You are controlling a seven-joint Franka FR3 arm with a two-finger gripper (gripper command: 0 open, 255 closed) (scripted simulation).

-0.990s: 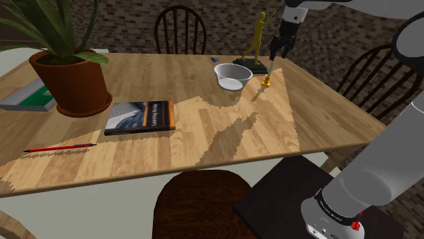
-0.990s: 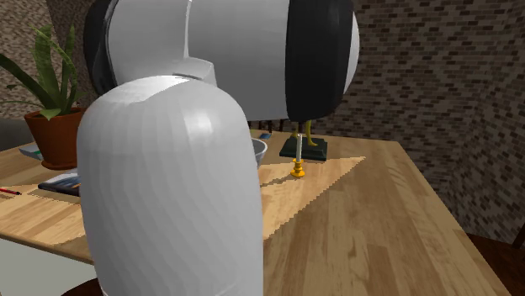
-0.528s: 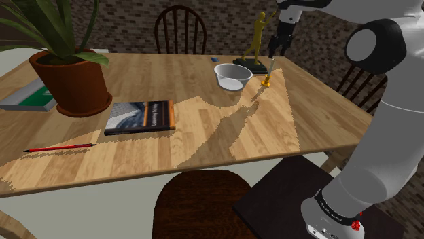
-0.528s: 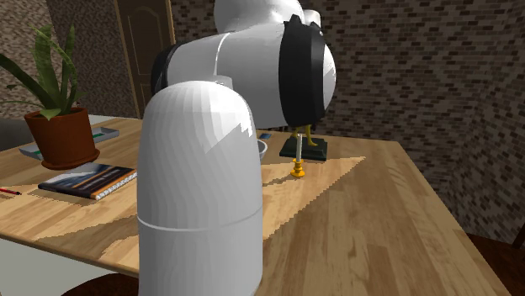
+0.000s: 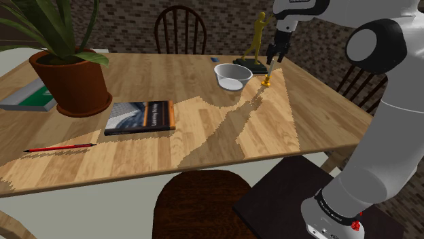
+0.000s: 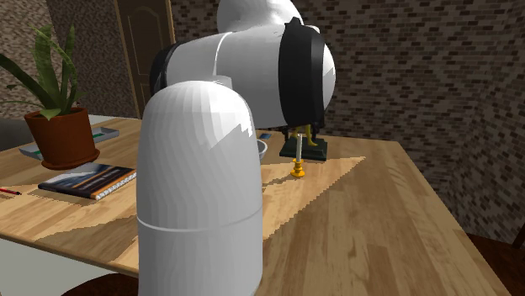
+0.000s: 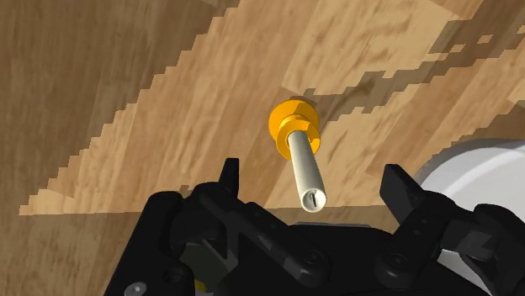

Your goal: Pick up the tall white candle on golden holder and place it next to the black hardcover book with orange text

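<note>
Candle (image 7: 304,168) upright, axis vertical, wick toward gripper (image 7: 311,174)

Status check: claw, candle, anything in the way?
Claw open, over candle, not touching. Candle upright on table, book far across. Bowl and statue close by candle.

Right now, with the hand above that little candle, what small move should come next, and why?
Probably a short, straight descent: the fingers stand open on either side of the tip of the upright candle without touching it, so lowering would bring its shaft between them for closing.
</note>
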